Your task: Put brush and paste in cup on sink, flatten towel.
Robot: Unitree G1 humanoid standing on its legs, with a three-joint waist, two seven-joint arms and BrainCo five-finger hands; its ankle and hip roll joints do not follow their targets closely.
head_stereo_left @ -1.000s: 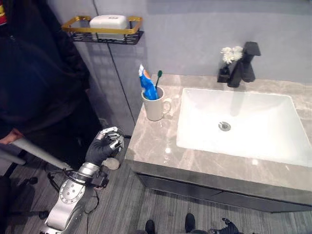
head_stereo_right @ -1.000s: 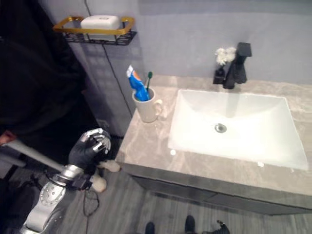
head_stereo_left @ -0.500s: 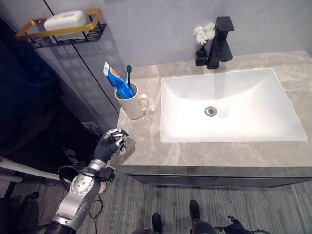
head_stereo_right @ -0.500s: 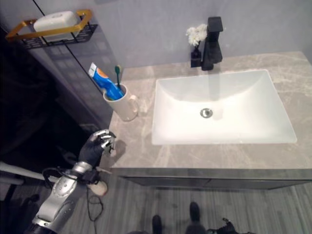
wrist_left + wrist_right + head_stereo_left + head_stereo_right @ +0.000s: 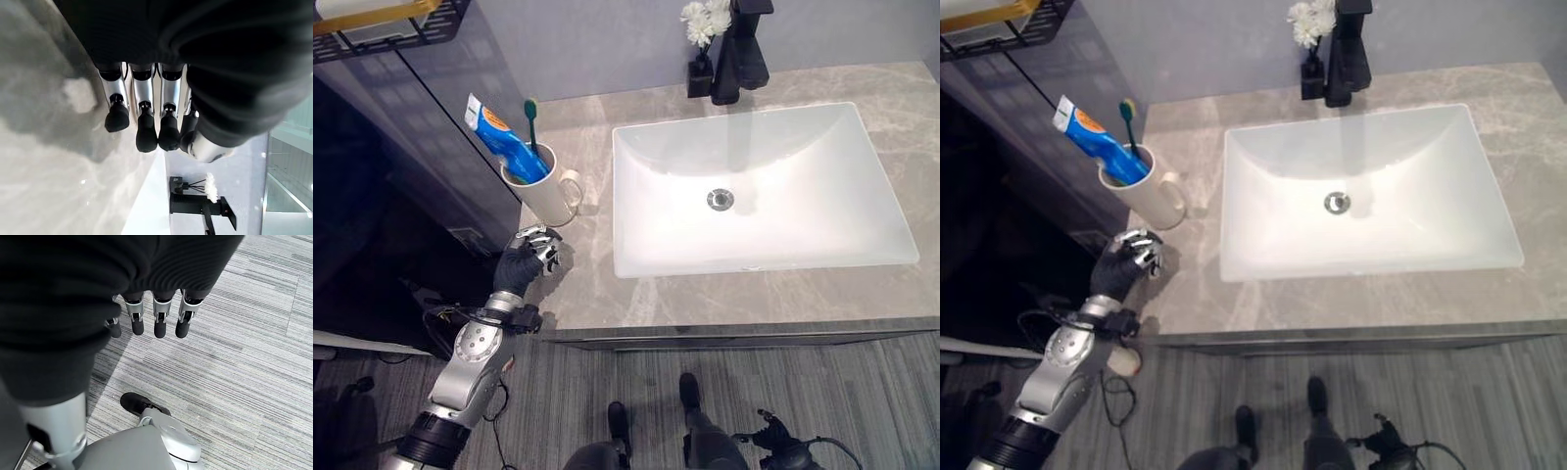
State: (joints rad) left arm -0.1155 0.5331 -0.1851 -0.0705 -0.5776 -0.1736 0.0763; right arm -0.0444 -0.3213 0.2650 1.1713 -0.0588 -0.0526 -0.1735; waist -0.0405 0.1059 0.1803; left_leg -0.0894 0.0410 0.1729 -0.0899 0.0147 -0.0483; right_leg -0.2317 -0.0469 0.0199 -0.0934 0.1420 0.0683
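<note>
A white cup (image 5: 546, 199) stands on the grey stone counter (image 5: 636, 304) to the left of the sink (image 5: 803, 166). In the cup a blue toothpaste tube (image 5: 497, 142) leans left, with a green toothbrush (image 5: 530, 110) upright beside it. My left hand (image 5: 521, 266) hovers at the counter's left front edge, just in front of the cup and apart from it. Its fingers (image 5: 117, 98) are relaxed and hold nothing. Over the striped floor hangs my right hand (image 5: 159, 318), its fingers relaxed and empty.
A black faucet (image 5: 744, 59) and a small vase of white flowers (image 5: 703, 12) stand behind the sink. A gold-rimmed wire shelf (image 5: 372, 24) hangs on the wall at the upper left. Dark shoes (image 5: 619, 421) show on the floor below the counter.
The camera has swung to look straight down on the counter. My left hand has moved down and across to the counter's left edge, close to the cup.
</note>
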